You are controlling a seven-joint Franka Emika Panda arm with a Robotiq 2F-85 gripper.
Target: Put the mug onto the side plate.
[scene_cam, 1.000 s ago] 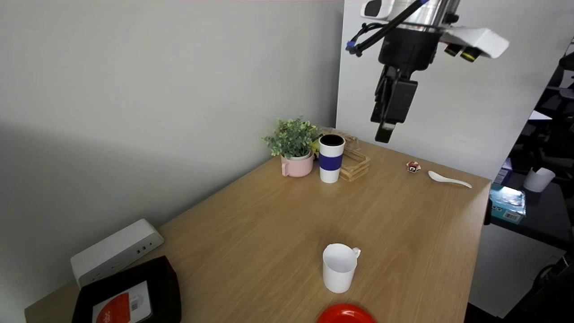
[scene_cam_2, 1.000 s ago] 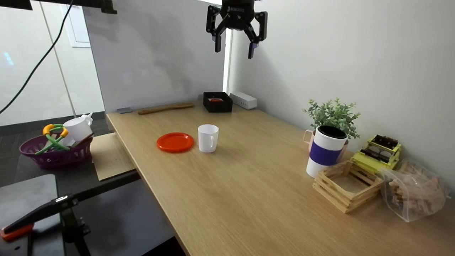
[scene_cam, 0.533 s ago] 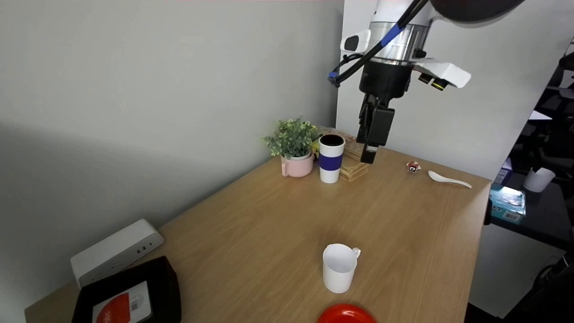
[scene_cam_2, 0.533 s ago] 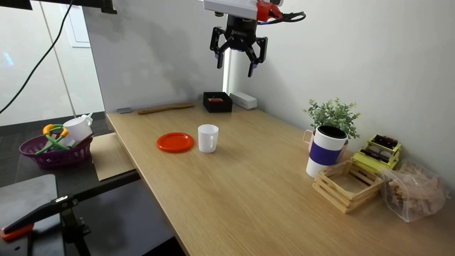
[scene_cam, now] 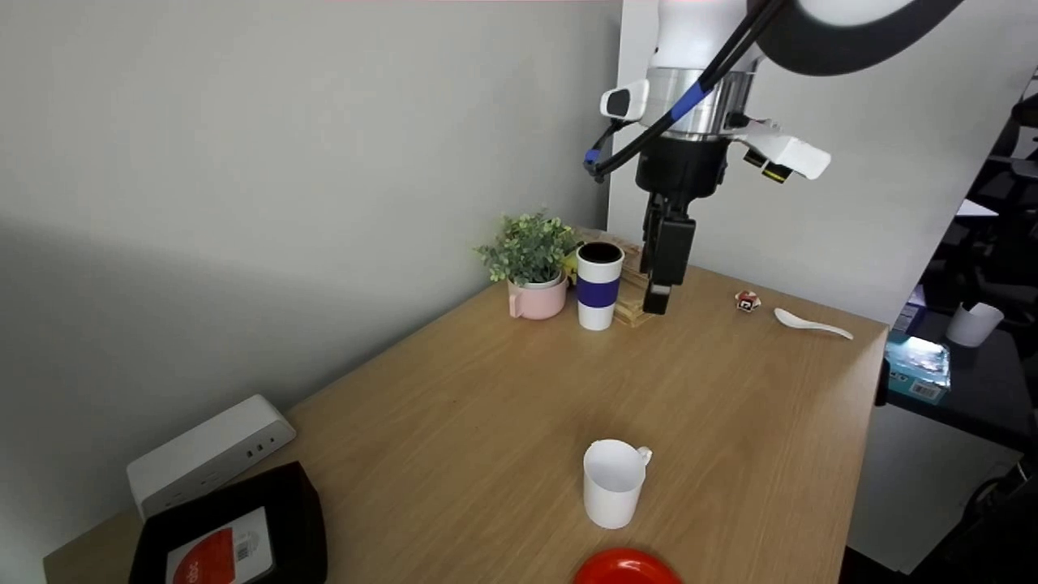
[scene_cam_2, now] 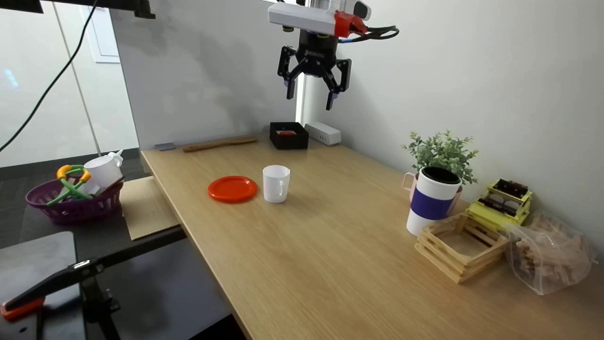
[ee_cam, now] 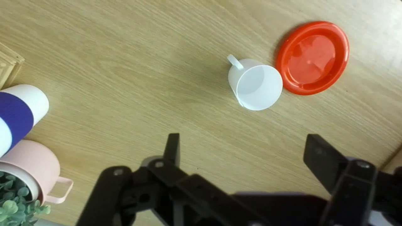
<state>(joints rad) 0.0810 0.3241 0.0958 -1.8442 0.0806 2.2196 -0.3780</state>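
The mug, a small white cup with a handle, stands upright on the wooden table in both exterior views (scene_cam: 612, 491) (scene_cam_2: 273, 189) and in the wrist view (ee_cam: 251, 84). The side plate, a round red dish, lies close beside it in both exterior views (scene_cam: 624, 568) (scene_cam_2: 232, 189) and in the wrist view (ee_cam: 311, 59); an exterior view cuts it off at the bottom edge. The plate holds nothing. My gripper (scene_cam_2: 309, 103) is open and empty, high above the table. In the wrist view, its fingertips (ee_cam: 243, 135) are wide apart, and the mug is beyond them.
A blue-banded white tumbler (scene_cam_2: 430, 203), a potted plant (scene_cam_2: 441, 153) in a pink cup, a wooden crate (scene_cam_2: 460, 248), a yellow item (scene_cam_2: 502, 205) and a clear bag (scene_cam_2: 549, 255) stand along the wall. A black tray (scene_cam_2: 289, 137) and white power box (scene_cam_2: 324, 133) sit at the corner.
My arm and gripper have come down in both exterior views, also shifting toward the left in an exterior view. The gripper stays open. The mug and plate have not moved.
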